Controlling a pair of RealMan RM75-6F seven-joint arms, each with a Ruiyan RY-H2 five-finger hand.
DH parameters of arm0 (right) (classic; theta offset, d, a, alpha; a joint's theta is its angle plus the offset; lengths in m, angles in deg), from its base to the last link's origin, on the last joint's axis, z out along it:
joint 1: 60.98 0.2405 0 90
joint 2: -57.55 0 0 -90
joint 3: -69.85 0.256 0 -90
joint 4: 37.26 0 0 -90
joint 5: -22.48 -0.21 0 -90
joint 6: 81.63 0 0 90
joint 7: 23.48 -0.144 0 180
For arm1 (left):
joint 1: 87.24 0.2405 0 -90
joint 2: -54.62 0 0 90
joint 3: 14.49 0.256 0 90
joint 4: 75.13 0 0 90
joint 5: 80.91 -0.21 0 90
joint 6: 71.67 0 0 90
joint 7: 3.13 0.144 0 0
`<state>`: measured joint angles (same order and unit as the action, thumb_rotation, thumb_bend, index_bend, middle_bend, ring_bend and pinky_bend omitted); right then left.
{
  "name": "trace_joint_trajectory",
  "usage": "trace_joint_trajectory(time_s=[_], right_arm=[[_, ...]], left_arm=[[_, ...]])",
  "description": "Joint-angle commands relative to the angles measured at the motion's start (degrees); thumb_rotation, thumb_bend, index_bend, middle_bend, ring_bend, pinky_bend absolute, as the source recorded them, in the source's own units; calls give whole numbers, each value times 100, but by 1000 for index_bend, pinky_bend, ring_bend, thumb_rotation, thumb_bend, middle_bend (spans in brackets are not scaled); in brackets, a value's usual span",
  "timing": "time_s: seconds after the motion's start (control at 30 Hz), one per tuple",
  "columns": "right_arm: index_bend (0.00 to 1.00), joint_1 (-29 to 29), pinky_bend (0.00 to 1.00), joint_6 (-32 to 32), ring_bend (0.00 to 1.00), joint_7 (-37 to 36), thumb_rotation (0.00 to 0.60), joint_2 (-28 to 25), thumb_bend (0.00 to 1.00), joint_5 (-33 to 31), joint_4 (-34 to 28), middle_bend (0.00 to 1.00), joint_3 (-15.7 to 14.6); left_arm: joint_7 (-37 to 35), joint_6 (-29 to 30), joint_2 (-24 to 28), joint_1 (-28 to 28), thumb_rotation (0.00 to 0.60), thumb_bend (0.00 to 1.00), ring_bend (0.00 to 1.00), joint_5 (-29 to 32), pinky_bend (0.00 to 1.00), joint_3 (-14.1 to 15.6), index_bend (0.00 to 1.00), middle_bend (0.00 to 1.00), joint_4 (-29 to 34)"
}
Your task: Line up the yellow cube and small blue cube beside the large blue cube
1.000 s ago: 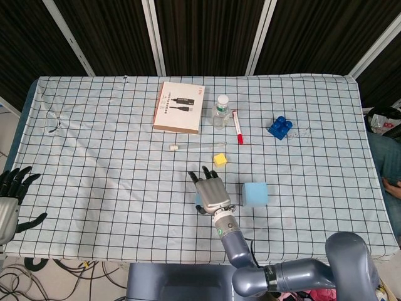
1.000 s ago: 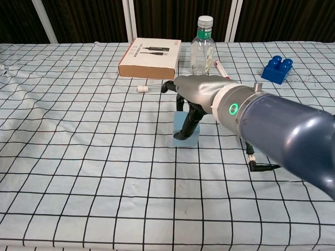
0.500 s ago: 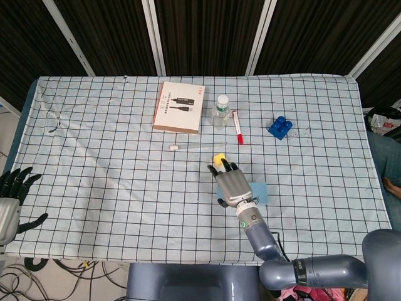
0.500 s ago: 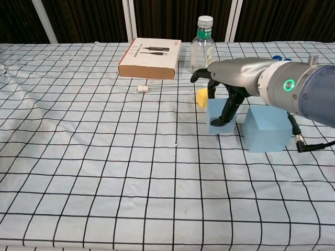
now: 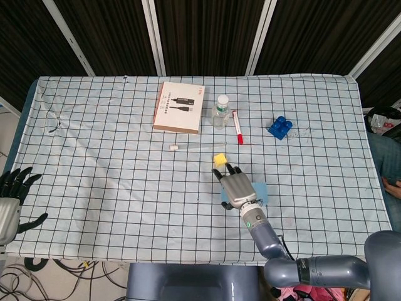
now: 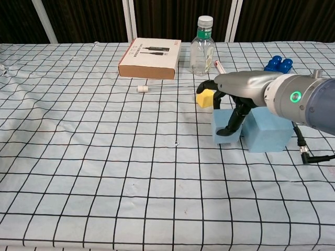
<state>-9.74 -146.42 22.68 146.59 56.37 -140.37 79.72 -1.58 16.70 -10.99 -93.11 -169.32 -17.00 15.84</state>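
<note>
under the right hand (image 6: 236, 99), fingers pinch the small cube (image 6: 224, 126), touching the large cube (image 6: 268, 131); yellow cube (image 6: 204, 98) just behind.

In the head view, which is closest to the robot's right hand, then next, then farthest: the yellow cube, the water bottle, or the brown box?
Measured from the right hand:
1. Yellow cube, just beyond the fingertips, slightly to the left.
2. Water bottle, farther back, near the red pen.
3. Brown box, at the back and farther left than the bottle.
</note>
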Motion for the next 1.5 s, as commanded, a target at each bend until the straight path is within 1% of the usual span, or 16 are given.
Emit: trace_joint_trajectory(time_s=[0.03,0.67,1.0,1.5], right_arm=[[114,-21,126,45,0,-32,600,-47,214,2,13,402,-56],[114,-117,126,381,0,-607,600,-150,214,276,312,394,-168],[114,-141,126,434,0,-713,600,-192,214,378,357,393,-259],[114,-191,126,420,0,-825,600,-197,213,450,405,380,-309]], left_arm=[[0,1,1,0,600,114,0,0,0,-3,178,70,0],[49,42,-10,28,600,114,0,-19,0,-14,178,70,8],[58,34,-11,34,600,114,0,-3,0,-26,178,70,4],[76,25,-14,38,600,114,0,22,0,-44,178,70,5]])
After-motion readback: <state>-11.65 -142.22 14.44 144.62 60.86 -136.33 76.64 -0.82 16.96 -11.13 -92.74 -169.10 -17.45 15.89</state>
